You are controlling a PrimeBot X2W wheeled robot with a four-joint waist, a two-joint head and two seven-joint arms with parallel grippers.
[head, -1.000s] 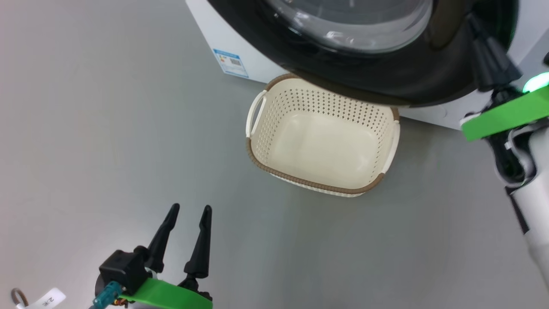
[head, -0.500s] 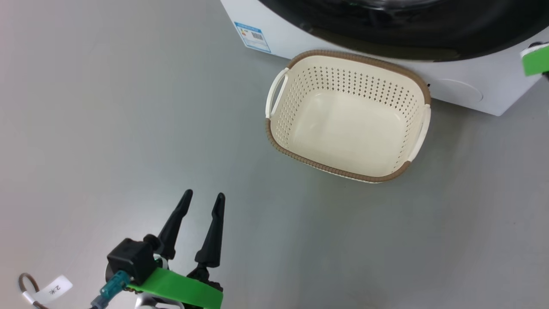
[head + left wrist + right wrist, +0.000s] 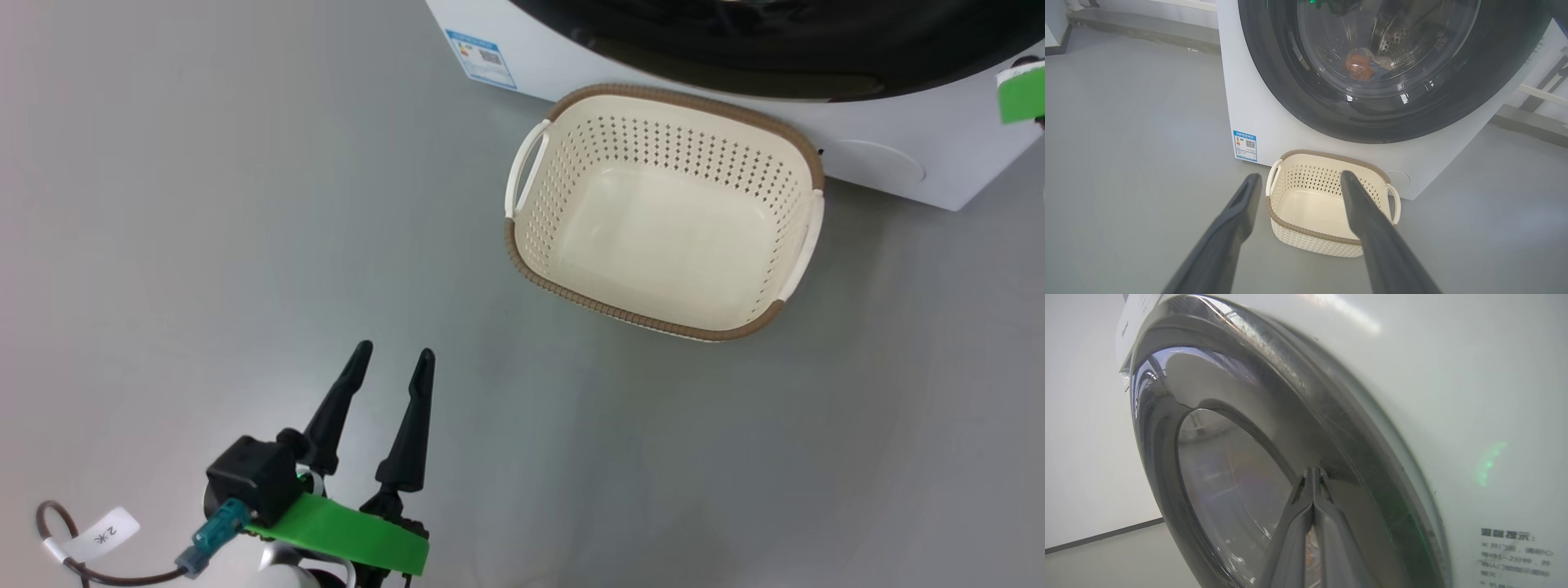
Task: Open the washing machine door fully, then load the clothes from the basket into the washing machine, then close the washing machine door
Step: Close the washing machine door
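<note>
Door-closing step. Right hand (image 3: pixel 1312 470) pinched shut, tips at glossy black-rimmed round glass door (image 3: pixel 1274 81), seemingly closed; orange and pale blue clothes (image 3: pixel 1359 67) inside, cream perforated basket (image 3: pixel 653 318) empty. Left hand (image 3: pixel 395 351) spread wide. Next: open right hand, draw back.

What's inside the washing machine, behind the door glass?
Through the glass of the washing machine door, the left wrist view shows clothes, orange and pale blue, lying low in the perforated drum. The black rim and reflections hide the rest of the drum.
</note>
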